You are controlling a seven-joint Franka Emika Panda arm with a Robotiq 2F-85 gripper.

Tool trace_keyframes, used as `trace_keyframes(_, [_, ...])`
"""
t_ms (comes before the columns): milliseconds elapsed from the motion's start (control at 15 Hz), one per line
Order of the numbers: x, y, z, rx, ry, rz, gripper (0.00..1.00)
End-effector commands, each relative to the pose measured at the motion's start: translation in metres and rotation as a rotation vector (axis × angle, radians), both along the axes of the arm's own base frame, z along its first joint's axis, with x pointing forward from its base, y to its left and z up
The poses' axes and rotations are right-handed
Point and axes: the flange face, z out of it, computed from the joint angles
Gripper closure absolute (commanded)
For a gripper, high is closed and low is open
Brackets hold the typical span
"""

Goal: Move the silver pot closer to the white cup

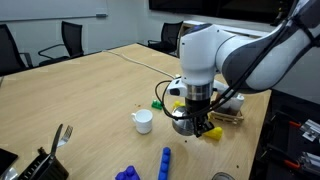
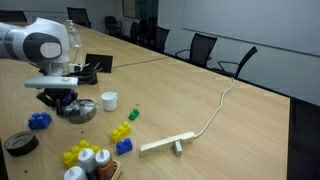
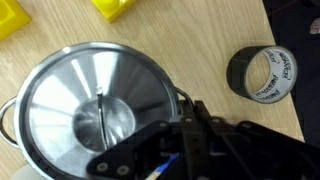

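Near the white cup, not touching: silver pot | my gripper at the pot's rim, side away from the cup | clamped on it

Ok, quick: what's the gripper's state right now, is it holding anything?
Gripper: jaws down at the rim of the silver pot; they are shut on it.
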Motion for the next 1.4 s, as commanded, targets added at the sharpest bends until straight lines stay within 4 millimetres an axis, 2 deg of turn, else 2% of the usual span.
trace_keyframes(0, [0.011, 0.005, -0.004, -0.002, -0.016, 0.123, 0.98])
trace_keyframes(400, [0.017, 0.007, -0.026, -0.001, -0.005, 0.309, 0.98])
trace_keyframes(733, [0.022, 0.008, -0.037, 0.007, 0.004, 0.453, 0.98])
trace_keyframes(1133, [0.024, -0.008, -0.05, 0.013, 0.033, 0.59, 0.98])
trace_keyframes(1333, [0.028, -0.018, -0.05, 0.019, 0.035, 0.652, 0.98])
